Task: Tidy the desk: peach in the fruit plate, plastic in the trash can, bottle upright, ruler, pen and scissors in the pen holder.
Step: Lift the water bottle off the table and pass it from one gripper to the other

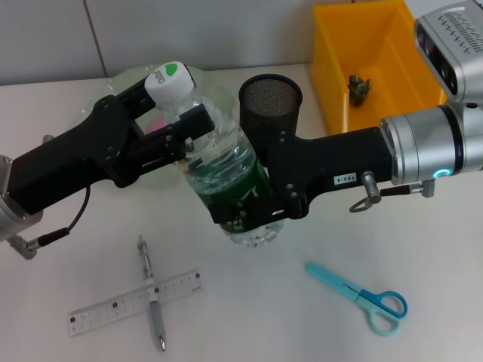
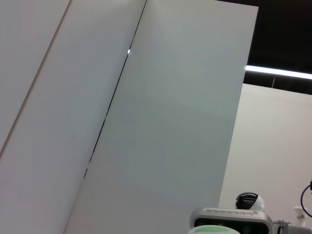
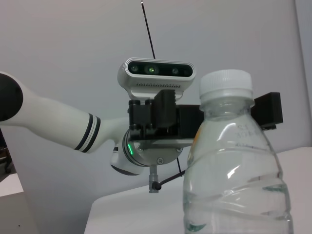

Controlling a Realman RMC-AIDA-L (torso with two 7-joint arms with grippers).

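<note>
bottle (image 1: 226,173) tilted between both grippers' jaws

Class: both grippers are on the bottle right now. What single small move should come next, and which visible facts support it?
Probably close the left gripper on the bottle's neck. The left gripper's jaws are open around its neck and the right gripper clamps its lower body, and it hangs tilted above the desk, not yet standing.

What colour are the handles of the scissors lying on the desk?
Light blue, like the blade covers, on the small plastic-handled scissors; clearest in the head view.
</note>
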